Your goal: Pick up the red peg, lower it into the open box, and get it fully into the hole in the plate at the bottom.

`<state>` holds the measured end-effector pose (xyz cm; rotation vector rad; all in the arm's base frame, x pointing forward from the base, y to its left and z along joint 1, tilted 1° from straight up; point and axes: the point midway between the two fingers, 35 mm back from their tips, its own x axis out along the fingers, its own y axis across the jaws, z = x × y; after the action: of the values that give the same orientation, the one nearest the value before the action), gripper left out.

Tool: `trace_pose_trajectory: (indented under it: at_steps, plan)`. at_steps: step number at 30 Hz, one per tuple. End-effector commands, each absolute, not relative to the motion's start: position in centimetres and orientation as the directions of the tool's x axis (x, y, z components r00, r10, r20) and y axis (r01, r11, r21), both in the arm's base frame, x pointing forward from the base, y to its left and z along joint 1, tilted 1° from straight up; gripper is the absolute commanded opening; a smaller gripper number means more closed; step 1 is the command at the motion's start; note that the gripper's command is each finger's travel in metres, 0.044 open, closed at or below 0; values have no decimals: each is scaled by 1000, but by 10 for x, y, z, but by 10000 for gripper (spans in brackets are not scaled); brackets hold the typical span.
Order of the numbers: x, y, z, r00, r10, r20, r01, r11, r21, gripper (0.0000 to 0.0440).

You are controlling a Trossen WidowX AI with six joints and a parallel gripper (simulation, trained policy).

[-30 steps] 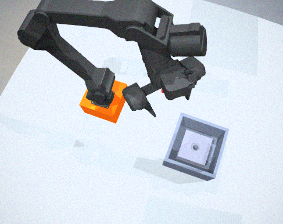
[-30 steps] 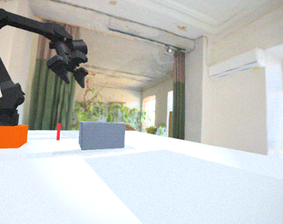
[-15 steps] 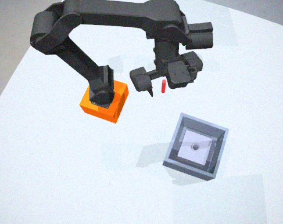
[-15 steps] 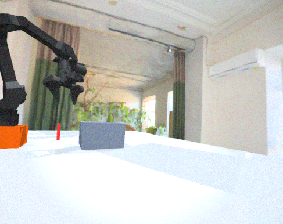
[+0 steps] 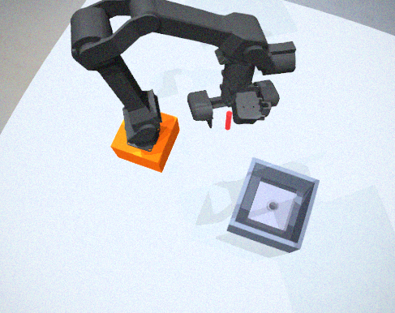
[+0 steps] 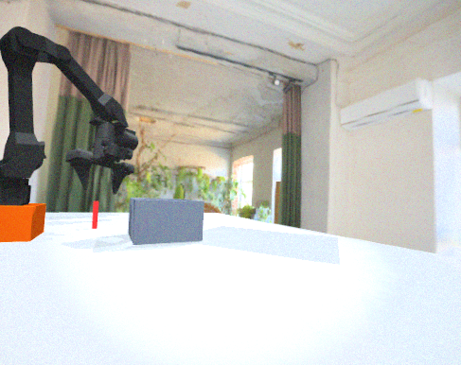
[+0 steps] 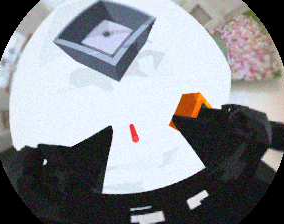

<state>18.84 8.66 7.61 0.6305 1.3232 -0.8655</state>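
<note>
The red peg stands upright on the table. My gripper is wide open and empty. It hangs above the peg, its fingertips a little higher than the peg's top in the exterior view. In the wrist view the peg shows between the two fingers, nearer the left one. The grey open box stands apart from the peg. The pale plate lies at its bottom, with a round hole in the middle.
The orange block sits under the arm's base, to the left of the peg in the top and exterior views. The box's raised walls surround the plate on all sides.
</note>
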Motion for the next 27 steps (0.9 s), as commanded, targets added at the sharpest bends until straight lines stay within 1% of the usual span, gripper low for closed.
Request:
trace_pose_trajectory:
  at_steps: [1, 11, 14, 16, 18, 27]
  plan:
    - [188, 93, 57, 18, -166, -986, 841, 536, -75, 440]
    - [193, 109, 10, 74, -110, -991, 854, 521, 6, 439]
    - [192, 112, 1, 80, -98, -992, 857, 514, 18, 424]
    - [190, 113, -4, 75, -93, -993, 862, 507, 17, 389]
    - [187, 113, -8, 63, -89, -994, 867, 498, 10, 346]
    - [184, 117, -10, 10, -45, -999, 867, 498, -14, 113]
